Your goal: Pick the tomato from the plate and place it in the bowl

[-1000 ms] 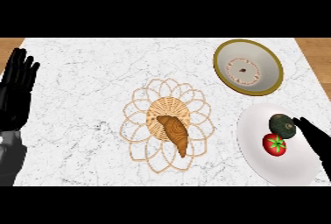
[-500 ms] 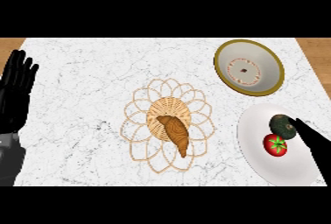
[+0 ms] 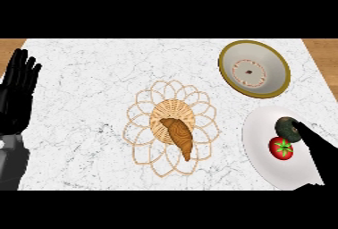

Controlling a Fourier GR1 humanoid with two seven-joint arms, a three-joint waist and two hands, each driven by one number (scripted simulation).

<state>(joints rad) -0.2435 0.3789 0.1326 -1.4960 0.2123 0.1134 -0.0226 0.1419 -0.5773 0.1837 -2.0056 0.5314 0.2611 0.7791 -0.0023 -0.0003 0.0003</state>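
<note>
Right hand [image 3: 310,147] comes in from the lower right corner, a dark shape lying across the white oval plate [image 3: 260,147], its tip touching or overlapping the dark green avocado-like fruit [image 3: 288,129]. Whether its fingers are spread or curled, I cannot tell; only a black silhouette shows. Just beside it, on the plate, sits the round red tomato with its green stalk [image 3: 282,148], not yet lifted. So the pick is not done, and the carry is all ahead: the cream bowl with the olive-gold rim [image 3: 255,68] stands apart toward the top right of the white marble tabletop [image 3: 92,89]. At centre, a woven wicker flower-shaped mat [image 3: 173,127] bears a brown croissant [image 3: 178,134]. At far left, the left hand [image 3: 16,96] rests open, fingers straight and pointing up.
</note>
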